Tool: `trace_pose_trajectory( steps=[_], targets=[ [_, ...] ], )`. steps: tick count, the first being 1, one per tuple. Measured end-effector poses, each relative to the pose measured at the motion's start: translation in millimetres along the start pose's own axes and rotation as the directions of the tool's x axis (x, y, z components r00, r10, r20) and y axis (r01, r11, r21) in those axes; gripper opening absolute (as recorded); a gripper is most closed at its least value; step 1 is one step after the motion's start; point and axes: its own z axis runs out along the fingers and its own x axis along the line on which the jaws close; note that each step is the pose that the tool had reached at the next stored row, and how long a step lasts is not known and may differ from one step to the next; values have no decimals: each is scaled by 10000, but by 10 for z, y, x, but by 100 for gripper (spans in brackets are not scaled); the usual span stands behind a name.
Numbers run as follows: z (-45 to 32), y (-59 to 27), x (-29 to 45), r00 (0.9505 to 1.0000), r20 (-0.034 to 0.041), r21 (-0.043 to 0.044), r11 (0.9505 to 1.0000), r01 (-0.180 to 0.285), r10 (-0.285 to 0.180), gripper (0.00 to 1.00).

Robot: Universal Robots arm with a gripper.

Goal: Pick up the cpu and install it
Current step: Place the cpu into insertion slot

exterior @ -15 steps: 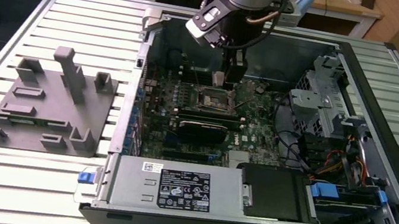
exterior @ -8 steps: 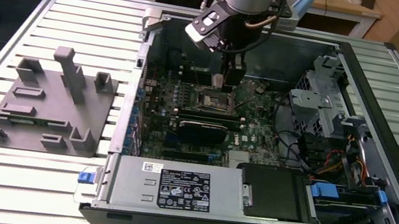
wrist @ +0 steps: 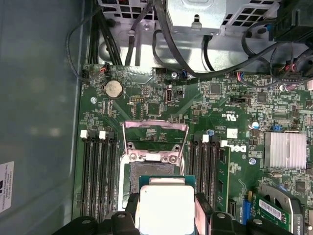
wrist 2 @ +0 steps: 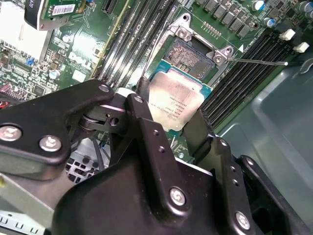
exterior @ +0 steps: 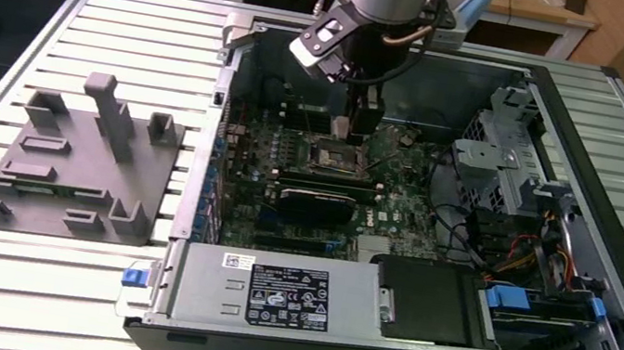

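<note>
The cpu (wrist 2: 179, 102) is a flat square chip with a silvery top, and my gripper (wrist 2: 171, 111) is shut on it, one black finger on each side. In the first wrist view the cpu (wrist: 164, 207) hangs in my gripper (wrist: 166, 218) just short of the open socket (wrist: 151, 172), whose metal load plate (wrist: 155, 133) is flipped up. The socket (wrist 2: 193, 52) lies bare beyond the chip's edge. In the exterior view my gripper (exterior: 344, 129) reaches down into the open computer case, just above the socket (exterior: 334, 153) on the motherboard.
A grey plastic fixture block (exterior: 75, 166) sits on the slatted table at the exterior view's left. Inside the case are the power supply (exterior: 268, 295), a drive cage (exterior: 514, 169) and cables (exterior: 525, 256). Memory slots (wrist: 100, 171) flank the socket.
</note>
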Motion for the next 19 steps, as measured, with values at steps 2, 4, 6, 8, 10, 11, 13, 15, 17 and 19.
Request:
trace_pose_trajectory(
  steps=[2, 4, 6, 8, 10, 11, 13, 15, 17, 19],
  targets=[
    [8, -1, 0, 10000, 3, 2, 10000, 0, 0, 53],
    [19, -2, 0, 10000, 2, 2, 10000, 0, 0, 53],
    [32, -5, 1, 10000, 4, 2, 10000, -2, 2, 53],
    [50, -8, 1, 10000, 3, 2, 10000, 0, 0, 53],
    [74, -10, 2, 10000, 3, 2, 10000, 1, -1, 53],
    [91, -12, 2, 10000, 2, 1, 10000, 0, 0, 53],
    [121, -14, 3, 10000, 3, 2, 10000, 0, 0, 53],
    [141, -18, 5, 10000, 3, 2, 10000, -1, 1, 53],
    [147, -33, 5, 10000, 5, 3, 10000, -1, 1, 53],
    [158, -38, 6, 10000, 2, 1, 10000, 0, 0, 53]
  ],
)
